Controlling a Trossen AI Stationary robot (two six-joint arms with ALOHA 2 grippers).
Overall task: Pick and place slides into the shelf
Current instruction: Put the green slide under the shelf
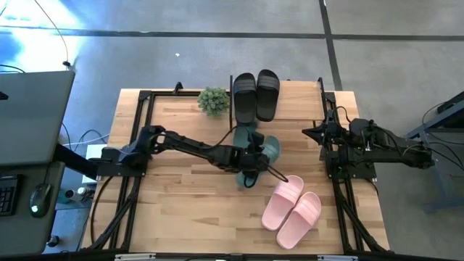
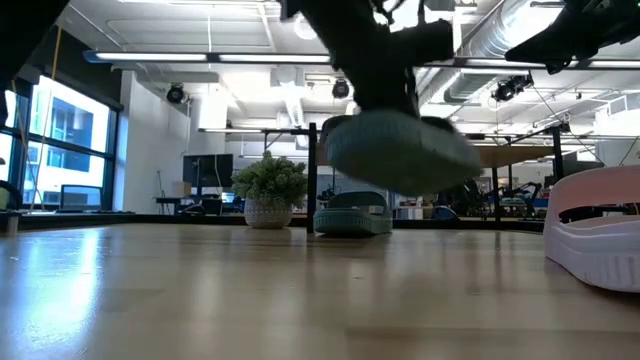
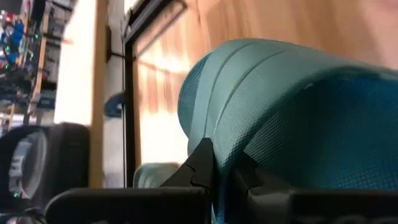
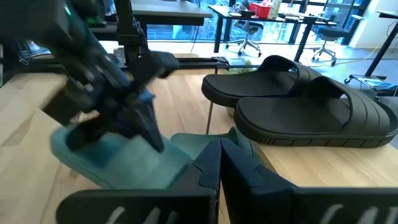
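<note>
One teal slide [image 1: 250,174] hangs clear of the table, pinched in the left gripper [image 1: 254,161], whose arm partly hides it. Beyond it, on the shelf [image 1: 301,94], sits the black pair [image 1: 255,94], the second teal slide [image 1: 268,147] tucked largely beneath; the right gripper [image 1: 310,132], fingers pressed together, waits beside the shelf.

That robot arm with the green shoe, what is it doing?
The left end effector is shut on a green sandal and holds it up off the wooden table. The other green sandal lies near the shelf, where the black pair already sits side by side. The pink pair waits on the table. The right end effector is shut and empty, parked by the table's right side.
</note>
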